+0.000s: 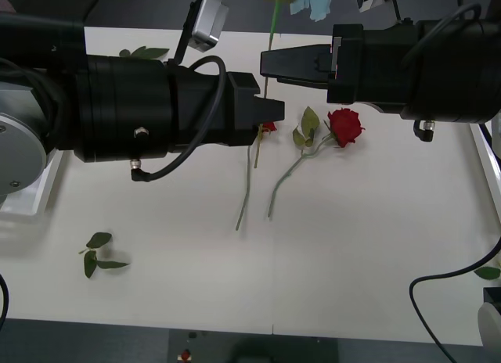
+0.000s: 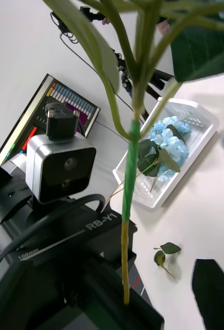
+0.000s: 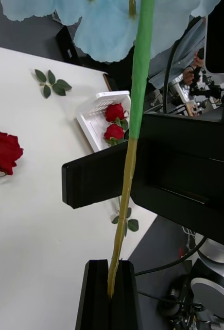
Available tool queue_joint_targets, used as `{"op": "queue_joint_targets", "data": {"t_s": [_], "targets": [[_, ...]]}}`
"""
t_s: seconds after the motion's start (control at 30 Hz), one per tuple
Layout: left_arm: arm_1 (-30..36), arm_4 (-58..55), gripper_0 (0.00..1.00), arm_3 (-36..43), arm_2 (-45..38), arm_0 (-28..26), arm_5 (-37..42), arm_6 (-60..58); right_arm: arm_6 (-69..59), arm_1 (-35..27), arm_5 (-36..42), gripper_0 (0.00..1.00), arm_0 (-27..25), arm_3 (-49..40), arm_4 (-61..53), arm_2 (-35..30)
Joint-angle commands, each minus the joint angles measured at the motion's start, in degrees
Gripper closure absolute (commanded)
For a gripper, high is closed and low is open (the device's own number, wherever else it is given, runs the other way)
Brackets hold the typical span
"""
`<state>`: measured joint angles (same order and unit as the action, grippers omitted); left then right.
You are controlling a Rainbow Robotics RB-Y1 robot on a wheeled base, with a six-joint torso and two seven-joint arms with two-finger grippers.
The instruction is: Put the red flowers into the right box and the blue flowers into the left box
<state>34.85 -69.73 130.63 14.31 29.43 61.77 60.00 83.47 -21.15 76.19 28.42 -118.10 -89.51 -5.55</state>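
Left fingers [image 3: 97,296] are clenched on the bottom end of the blue flower stem [image 3: 140,77]. It rises straight out of them, yellowish low down and green higher up, with the pale blue head [image 3: 106,31] at the top of the left wrist frame.

Right fingers [image 2: 212,291] look released. We see one dark finger at the lower right corner of the right wrist frame, standing off from the stem and gripping nothing.

Front frame:
- The left gripper [image 1: 274,113] sits centre, reaching in from the left.
- The right gripper [image 1: 270,64] sits just above it, pointing left from the upper right.
- The held stem crosses the right gripper's tip, and the blue head is cut off by the top edge.

Task items:
- The left box [image 2: 204,121], upper right of the right wrist frame, holds other blue flowers [image 2: 168,139].
- The right box [image 3: 88,121], centre of the left wrist frame, holds two red roses [image 3: 115,112].
- One rose [image 1: 344,127] lies on the white table [image 1: 352,261] right of centre, stem trailing down and to the left.
- A second rose [image 1: 268,127] lies just beside it, partly hidden under the left gripper.

There are also loose leaf sprigs at the lower left [image 1: 98,253] and upper left [image 1: 145,52] of the front frame.
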Motion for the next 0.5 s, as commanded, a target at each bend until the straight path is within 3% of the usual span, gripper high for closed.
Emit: {"op": "queue_joint_targets", "data": {"t_s": [0.03, 0.2, 0.5], "targets": [[4.08, -0.76, 1.0, 0.42, -5.43, 1.33, -0.59, -3.05, 3.19, 1.2, -0.52, 0.0, 0.93, -0.99, -0.49, 0.27], [7.16, -1.55, 1.0, -2.31, -10.53, -1.22, -0.33, -3.4, 3.19, 1.2, -0.52, 0.0, 0.93, -0.99, -0.49, 0.27], [12.87, -2.25, 1.0, -7.85, -23.54, -12.47, -0.15, -1.73, 1.78, -2.66, -1.66, 0.0, -0.12, -3.45, 1.09, -0.52]]}}
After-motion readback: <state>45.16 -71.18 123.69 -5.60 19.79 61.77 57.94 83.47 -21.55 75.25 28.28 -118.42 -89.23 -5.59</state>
